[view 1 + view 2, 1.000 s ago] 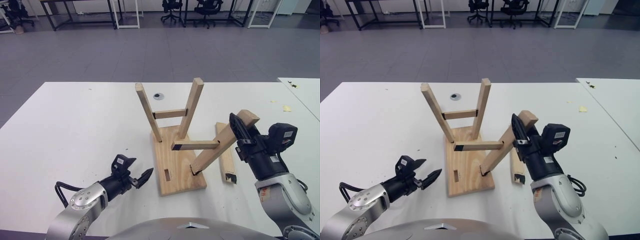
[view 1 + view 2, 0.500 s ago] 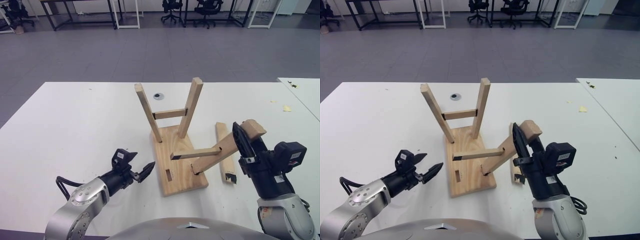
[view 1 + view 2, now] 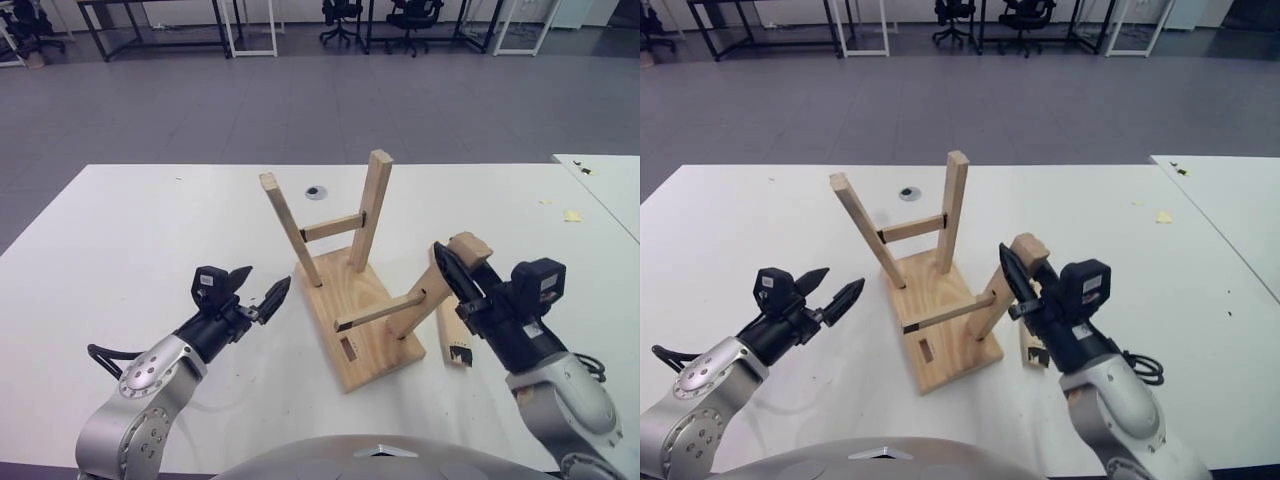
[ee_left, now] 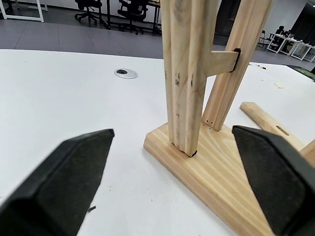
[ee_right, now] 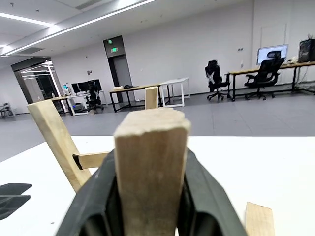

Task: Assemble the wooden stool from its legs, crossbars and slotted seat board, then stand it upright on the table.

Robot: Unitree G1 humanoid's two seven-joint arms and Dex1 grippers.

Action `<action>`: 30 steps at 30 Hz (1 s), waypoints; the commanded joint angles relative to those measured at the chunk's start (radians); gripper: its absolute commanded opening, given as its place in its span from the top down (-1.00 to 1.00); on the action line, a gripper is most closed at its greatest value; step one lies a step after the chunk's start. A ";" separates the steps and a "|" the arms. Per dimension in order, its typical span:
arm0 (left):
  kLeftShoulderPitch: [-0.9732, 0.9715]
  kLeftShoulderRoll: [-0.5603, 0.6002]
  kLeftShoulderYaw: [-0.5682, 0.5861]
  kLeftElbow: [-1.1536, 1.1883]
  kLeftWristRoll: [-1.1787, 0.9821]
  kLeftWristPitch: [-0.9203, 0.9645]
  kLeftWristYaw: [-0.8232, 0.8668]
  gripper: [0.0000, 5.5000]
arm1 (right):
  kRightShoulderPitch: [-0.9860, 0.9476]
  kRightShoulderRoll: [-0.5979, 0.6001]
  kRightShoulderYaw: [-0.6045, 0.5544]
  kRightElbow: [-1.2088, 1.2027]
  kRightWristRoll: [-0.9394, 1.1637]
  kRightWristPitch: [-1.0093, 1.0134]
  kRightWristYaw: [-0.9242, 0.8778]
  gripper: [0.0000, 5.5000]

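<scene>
The slotted seat board [image 3: 372,335] lies flat on the white table [image 3: 130,250]. Two legs joined by a crossbar [image 3: 322,222] stand upright in it. My right gripper [image 3: 462,290] is shut on a third leg [image 3: 436,290], which leans with its foot on the board and carries a crossbar [image 3: 372,312] pointing left. A fourth leg [image 3: 452,338] lies flat on the table beside the board's right edge. My left gripper [image 3: 255,292] hangs open just left of the board, close to the nearest standing leg [image 4: 183,73], touching nothing.
A small round grommet [image 3: 317,191] sits in the table behind the stool. A second white table [image 3: 605,190] stands to the right. Wide bare tabletop lies to the left. Desks and office chairs stand far back across the grey floor.
My left gripper has moved up and slightly left. The right gripper has shifted the held leg, and the board with its standing legs has turned and slid slightly left.
</scene>
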 commanded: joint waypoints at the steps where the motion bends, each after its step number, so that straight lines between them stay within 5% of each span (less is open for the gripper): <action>1: -0.014 -0.027 -0.043 0.016 0.040 -0.019 0.048 -0.61 | -0.014 -0.124 -0.004 0.155 0.128 0.368 -0.083 0.62; 9: -0.031 -0.016 -0.051 0.044 0.071 -0.038 0.041 -0.61 | -0.159 -0.106 -0.067 0.152 0.267 0.313 -0.124 0.62; 21: -0.080 -0.016 -0.050 0.096 0.075 -0.083 0.041 -0.61 | -0.384 -0.068 -0.142 0.154 0.372 0.274 -0.142 -0.29; 27: -0.115 -0.025 -0.064 0.152 0.101 -0.124 0.042 -0.61 | -0.564 -0.206 -0.476 0.280 0.619 0.187 -0.055 -0.77; 30: -0.143 -0.022 -0.072 0.182 0.113 -0.136 0.035 -0.61 | -0.542 -0.206 -0.520 0.412 0.581 0.183 -0.086 -0.78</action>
